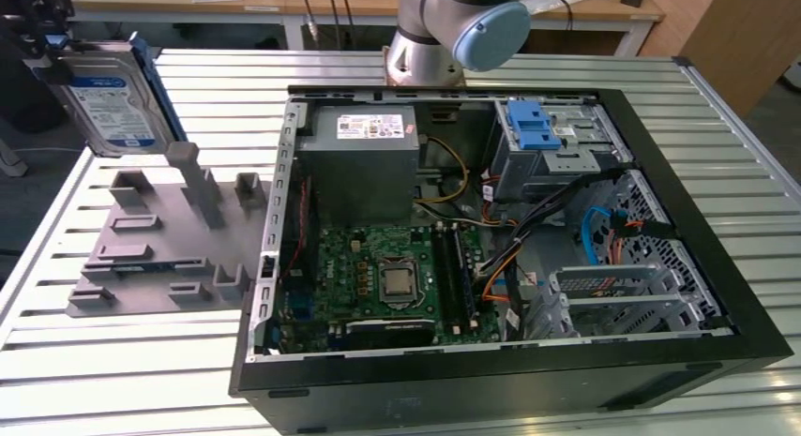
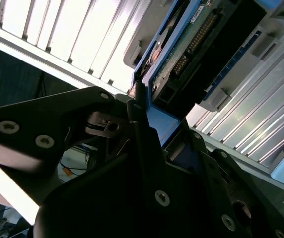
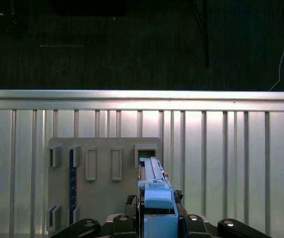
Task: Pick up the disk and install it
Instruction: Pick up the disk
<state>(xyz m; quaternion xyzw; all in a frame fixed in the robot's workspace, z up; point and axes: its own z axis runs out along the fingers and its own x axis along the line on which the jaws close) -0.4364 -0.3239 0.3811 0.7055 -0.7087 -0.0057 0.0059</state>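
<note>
Jaws pinch the one disk (image 1: 107,103) above one grey fixture (image 1: 131,267) beside one computer case (image 1: 501,384).

We see the disk (image 1: 111,106) held clear of the desk (image 1: 150,361), standing upright on edge at the exterior view's left. Its blue-and-white label faces the camera, and a blue frame runs along its rim. In the second wrist view the claw (image 2: 157,121) pinches that frame beside the exposed circuit board.
</note>
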